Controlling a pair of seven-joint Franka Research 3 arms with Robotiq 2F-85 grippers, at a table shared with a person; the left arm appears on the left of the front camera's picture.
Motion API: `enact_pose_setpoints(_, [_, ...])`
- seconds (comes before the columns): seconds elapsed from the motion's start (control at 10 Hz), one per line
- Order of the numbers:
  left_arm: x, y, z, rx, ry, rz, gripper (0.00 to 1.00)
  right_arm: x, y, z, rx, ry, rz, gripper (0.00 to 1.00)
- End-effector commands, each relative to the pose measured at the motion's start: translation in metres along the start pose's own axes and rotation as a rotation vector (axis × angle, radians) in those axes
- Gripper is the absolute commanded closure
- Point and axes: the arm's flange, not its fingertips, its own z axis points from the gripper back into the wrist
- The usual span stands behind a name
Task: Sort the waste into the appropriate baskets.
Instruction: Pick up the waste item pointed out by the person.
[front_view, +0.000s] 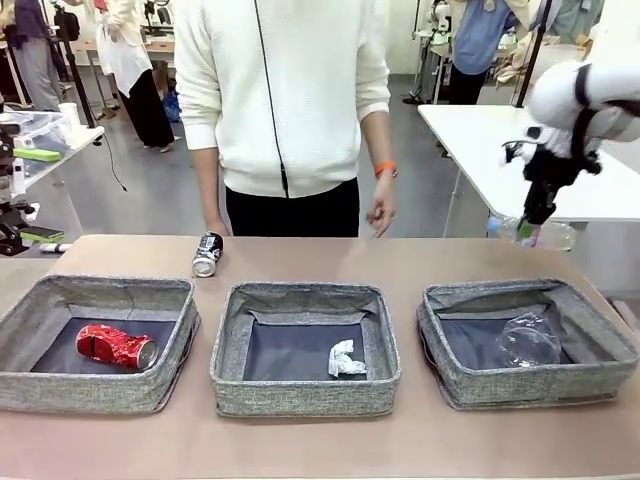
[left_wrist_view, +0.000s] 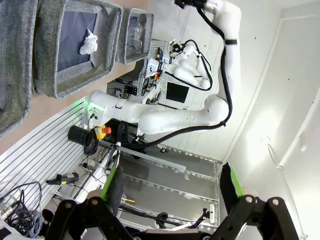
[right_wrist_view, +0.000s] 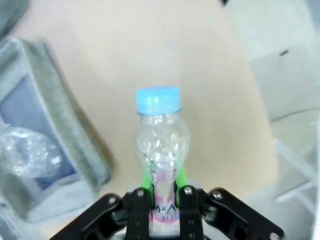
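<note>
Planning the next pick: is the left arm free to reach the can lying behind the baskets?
Probably yes: the left gripper is open and empty, the can lies uncovered on bare table.

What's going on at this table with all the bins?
A two-armed robot is sorting waste into three grey baskets while a person stands across the table. The right gripper is shut on a clear bottle with a blue cap, holding it in the air beyond the right basket, which has a clear cup in it. The left basket holds a crushed red can, the middle basket a paper wad. A black-and-silver can lies on the table near the person. The left gripper is open and empty.
</note>
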Motion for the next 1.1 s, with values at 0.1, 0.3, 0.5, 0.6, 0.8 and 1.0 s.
enact_pose_setpoints(0.1, [-0.002,-0.004,0.0,-0.017,0.002,0.007,0.0,-0.003,0.083,0.074,-0.041,-0.382,-0.508,1.0])
enact_pose_setpoints(0.3, [-0.002,-0.004,0.0,-0.017,0.002,0.007,0.0,0.021,0.128,0.089,0.206,-0.454,-0.524,1.0])
enact_pose_setpoints(0.5, [-0.002,-0.004,0.0,-0.017,0.002,0.007,0.0,0.054,0.164,0.086,0.36,-0.446,-0.476,1.0])
enact_pose_setpoints(0.6, [-0.002,-0.004,0.0,-0.017,0.002,0.007,0.0,0.068,0.174,0.082,0.393,-0.438,-0.451,1.0])
enact_pose_setpoints(0.8, [-0.002,-0.004,0.0,-0.017,0.002,0.007,0.0,0.092,0.195,0.064,0.582,-0.308,-0.224,1.0])
enact_pose_setpoints(1.0, [-0.002,-0.004,0.0,-0.017,0.002,0.007,0.0,0.081,0.185,0.075,0.423,-0.403,-0.407,1.0])
